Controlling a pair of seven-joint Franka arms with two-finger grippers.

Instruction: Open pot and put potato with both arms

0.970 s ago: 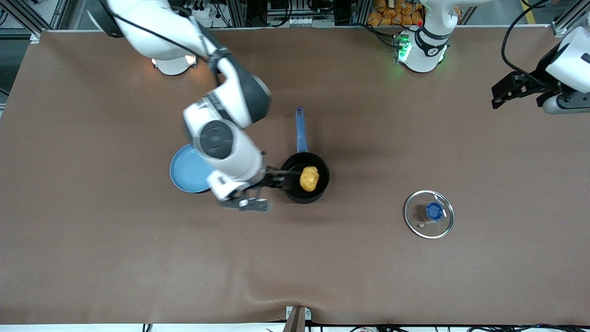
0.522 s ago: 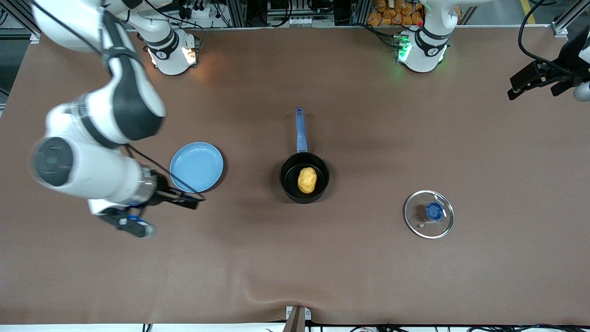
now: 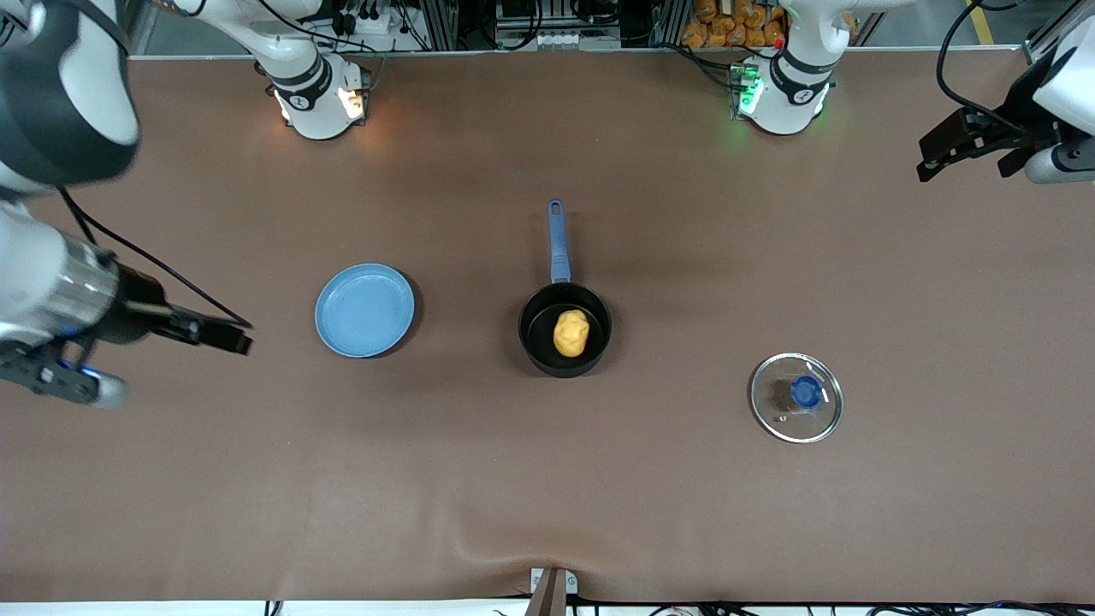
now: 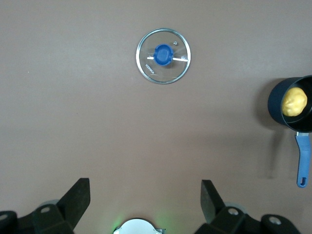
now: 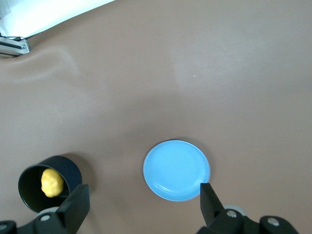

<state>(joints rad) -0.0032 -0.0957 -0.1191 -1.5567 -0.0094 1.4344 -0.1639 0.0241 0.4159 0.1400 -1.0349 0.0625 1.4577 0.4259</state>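
Pot point(image 3: 565, 329): uncovered, mid-table, blue handle pointing toward the robots' bases.
Potato point(image 3: 571, 333): lying in the pot.
Lid point(image 3: 796, 398): flat on the table, toward the left arm's end, well apart from the pot, knob up.
Plate point(image 3: 364, 309): bare, beside the pot toward the right arm's end.
Right gripper point(image 3: 224, 336): in the air over the table at the right arm's end, fingers spread, holding nothing.
Left gripper point(image 3: 956, 145): over the table at the left arm's end, fingers spread, holding nothing.
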